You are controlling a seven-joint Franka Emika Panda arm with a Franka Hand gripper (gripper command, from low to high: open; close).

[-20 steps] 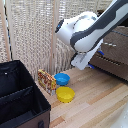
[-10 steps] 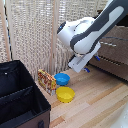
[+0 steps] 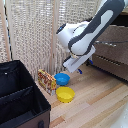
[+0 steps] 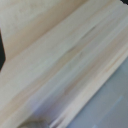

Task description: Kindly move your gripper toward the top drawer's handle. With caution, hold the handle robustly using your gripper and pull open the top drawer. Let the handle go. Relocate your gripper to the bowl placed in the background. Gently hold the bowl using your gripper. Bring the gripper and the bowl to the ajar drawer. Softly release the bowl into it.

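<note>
You are early in the job. In the exterior view the dresser [image 3: 112, 50] stands at the right, and its top drawer [image 3: 115, 36] looks flush with the front, not pulled out, though the arm [image 3: 87, 35] covers part of it. A thin silver handle [image 3: 111, 43] shows on one of the drawer fronts, and nothing touches it. So opening the drawer appears not yet done, and so are taking the bowl and dropping it in.

The blue bowl [image 3: 62, 78] sits on the wooden floor [image 3: 95, 100], well apart from the dresser and toward the exterior view's left of it, just beside a yellow bowl [image 3: 65, 94] and a small printed box [image 3: 46, 81]. It is untouched.

Your gripper [image 3: 78, 68] hangs between the dresser and the blue bowl, above the floor and apart from both. The fingers are spread; the wrist view shows only blurred pale wood. Nothing appears to be held.
</note>
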